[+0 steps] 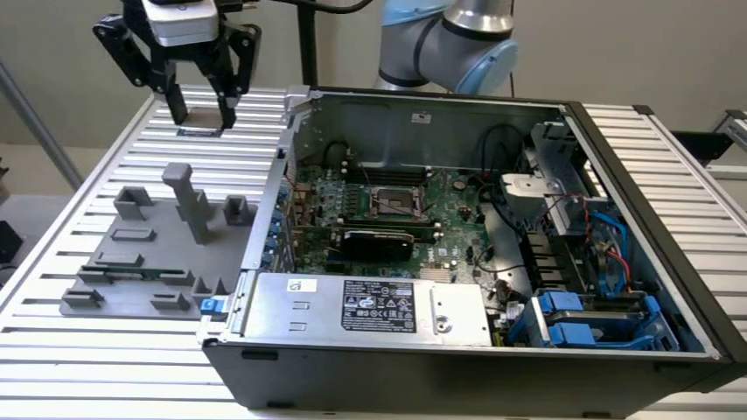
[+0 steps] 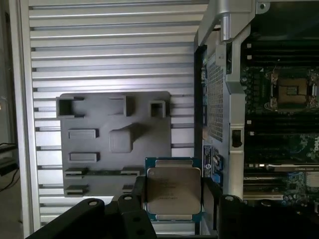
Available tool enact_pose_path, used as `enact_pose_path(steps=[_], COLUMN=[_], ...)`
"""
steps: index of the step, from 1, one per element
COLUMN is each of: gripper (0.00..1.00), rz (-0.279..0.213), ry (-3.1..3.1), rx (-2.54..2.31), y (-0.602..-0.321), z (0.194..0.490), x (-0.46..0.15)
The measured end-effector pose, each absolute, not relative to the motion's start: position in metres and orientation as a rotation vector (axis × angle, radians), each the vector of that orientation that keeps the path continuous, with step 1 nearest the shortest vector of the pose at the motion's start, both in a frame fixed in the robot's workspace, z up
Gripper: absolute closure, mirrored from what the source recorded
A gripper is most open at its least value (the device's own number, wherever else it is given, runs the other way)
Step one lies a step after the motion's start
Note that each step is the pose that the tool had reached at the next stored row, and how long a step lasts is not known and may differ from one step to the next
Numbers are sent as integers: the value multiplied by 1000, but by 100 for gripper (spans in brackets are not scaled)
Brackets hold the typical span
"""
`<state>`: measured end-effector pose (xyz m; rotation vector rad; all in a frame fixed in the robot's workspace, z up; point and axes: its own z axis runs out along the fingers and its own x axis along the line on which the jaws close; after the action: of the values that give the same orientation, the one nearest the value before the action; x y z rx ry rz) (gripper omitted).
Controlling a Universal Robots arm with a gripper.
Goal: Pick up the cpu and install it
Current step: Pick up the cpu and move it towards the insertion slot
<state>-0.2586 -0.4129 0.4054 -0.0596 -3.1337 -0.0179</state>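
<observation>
The gripper point(image 1: 202, 122) point(image 2: 173, 195) is clamped on the cpu point(image 1: 201, 131) point(image 2: 173, 186). Its black fingers point(image 2: 135, 195) press against two opposite edges of the chip. In the wrist view the cpu is a thin, nearly square plate. It has a matte pale silver metal top with faint printing, stepped corners and a narrow blue-green rim.

The cpu lies flat, metal face toward the wrist camera. Its edges line up with the counter slats and the case wall. It is so close to square that no long axis stands out. In the exterior view it is seen at a slant as a foreshortened plate between the fingertips. There it sits over the far part of the counter point(image 1: 100, 166) point(image 2: 109, 50), a ribbed surface of pale aluminium slats, on the exterior view's left of the open computer case point(image 1: 467, 385) point(image 2: 217, 99).

A grey moulded fixture block point(image 1: 152, 249) point(image 2: 149, 144), smooth plastic with rectangular slots and upright posts, rests on the slats nearer the exterior camera, apart from the gripper.

Inside the dark sheet-metal case lies the green motherboard point(image 1: 443, 188) point(image 2: 264, 144). Its square cpu socket point(image 1: 391, 203) point(image 2: 291, 92) is ringed by a bright metal frame. A silver power supply point(image 1: 362, 306) with a black label sits along the case's near side. The rounded grey and blue joint of the arm point(image 1: 450, 44) rises behind the case.
</observation>
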Motion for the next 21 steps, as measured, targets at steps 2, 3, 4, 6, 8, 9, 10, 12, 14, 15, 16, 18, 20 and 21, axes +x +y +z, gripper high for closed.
enact_pose_path(steps=[2, 3, 4, 6, 8, 9, 10, 12, 14, 15, 16, 18, 20, 21], gripper=[45, 45, 45, 45, 45, 45, 45, 45, 45, 45, 45, 45, 45, 45], rz=[-18, -18, -18, -18, -18, -18, -18, -18, -18, -19, -19, -19, -19, -19], ry=[-3134, -3134, -3134, -3134, -3134, -3134, -3134, -3134, -3134, -3134, -3134, -3134, -3134, -3134], rx=[-60, -60, -60, -60, -60, -60, -60, -60, -60, -60, -60, -60, -60, -60], y=[-413, -413, -413, -412, -412, -412, -412, -412, -411, -411, -411, -410, -410, -409], z=[406, 406, 406, 406, 406, 406, 406, 406, 406, 406, 406, 406, 406, 406], x=[-250, -245, -240, -231, -222, -218, -213, -204, -195, -190, -186, -177, -168, -163])
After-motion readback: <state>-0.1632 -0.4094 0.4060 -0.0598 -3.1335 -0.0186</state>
